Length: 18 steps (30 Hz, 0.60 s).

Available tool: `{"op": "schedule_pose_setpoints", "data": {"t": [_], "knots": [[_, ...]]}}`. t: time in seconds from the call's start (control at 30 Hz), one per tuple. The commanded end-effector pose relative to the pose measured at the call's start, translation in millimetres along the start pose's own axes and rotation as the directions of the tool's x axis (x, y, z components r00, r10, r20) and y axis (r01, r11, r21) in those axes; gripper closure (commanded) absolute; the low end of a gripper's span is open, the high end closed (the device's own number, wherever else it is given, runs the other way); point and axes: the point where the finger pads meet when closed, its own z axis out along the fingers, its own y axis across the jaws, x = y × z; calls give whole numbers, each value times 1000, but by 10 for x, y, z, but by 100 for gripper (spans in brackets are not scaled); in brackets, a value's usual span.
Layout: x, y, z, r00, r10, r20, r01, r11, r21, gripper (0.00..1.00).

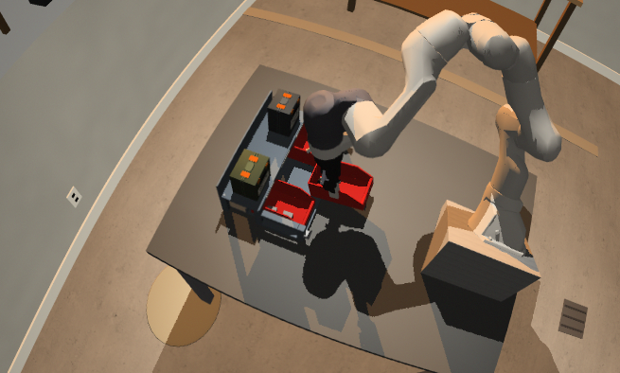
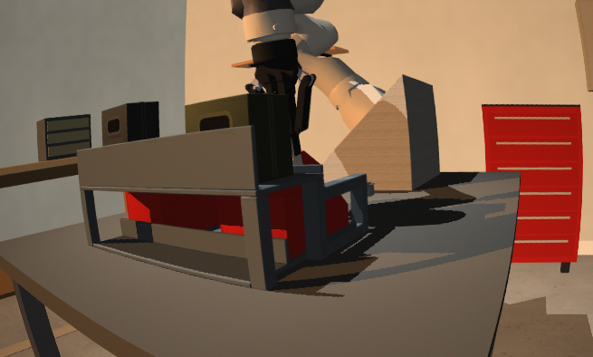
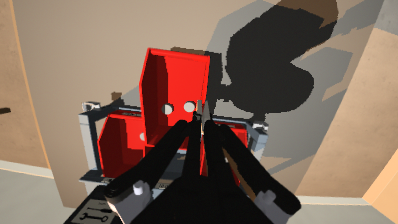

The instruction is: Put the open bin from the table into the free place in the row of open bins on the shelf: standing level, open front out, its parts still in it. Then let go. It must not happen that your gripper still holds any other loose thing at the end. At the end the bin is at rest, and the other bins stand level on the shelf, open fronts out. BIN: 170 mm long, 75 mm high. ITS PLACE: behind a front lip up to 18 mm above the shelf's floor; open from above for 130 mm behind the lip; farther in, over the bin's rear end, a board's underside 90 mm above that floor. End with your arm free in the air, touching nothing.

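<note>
My gripper (image 1: 330,188) (image 3: 201,106) is shut on the side wall of the red open bin (image 1: 354,184) (image 3: 175,82) (image 2: 310,159) and holds it off the table, in front of the shelf (image 1: 243,153) (image 2: 169,159) (image 3: 90,135). The bin's inner end is at the shelf's front edge, level with the free place (image 1: 294,176) between two red shelf bins (image 1: 288,204) (image 1: 302,144). Two round parts (image 3: 168,108) (image 3: 189,106) lie in the held bin. In the wrist view one shelf bin (image 3: 117,142) shows left of the fingers. In the exterior view the fingertips are hidden behind a dark box.
Two dark boxes (image 1: 250,172) (image 1: 283,111) stand on the shelf's upper board, over the bins' rear ends. The arm's wooden pedestal (image 1: 475,265) (image 2: 387,145) stands at the table's right end. A red drawer cabinet (image 2: 536,181) stands beyond the table.
</note>
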Motion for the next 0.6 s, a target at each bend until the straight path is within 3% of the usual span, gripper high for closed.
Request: {"op": "schedule_pose_setpoints", "data": {"t": [0.0, 0.57], "knots": [[-29, 5, -17, 1000, -14, -3, 14, 1000, 0, 100], [-205, 6, -48, 1000, -14, -3, 14, 1000, 0, 100]]}}
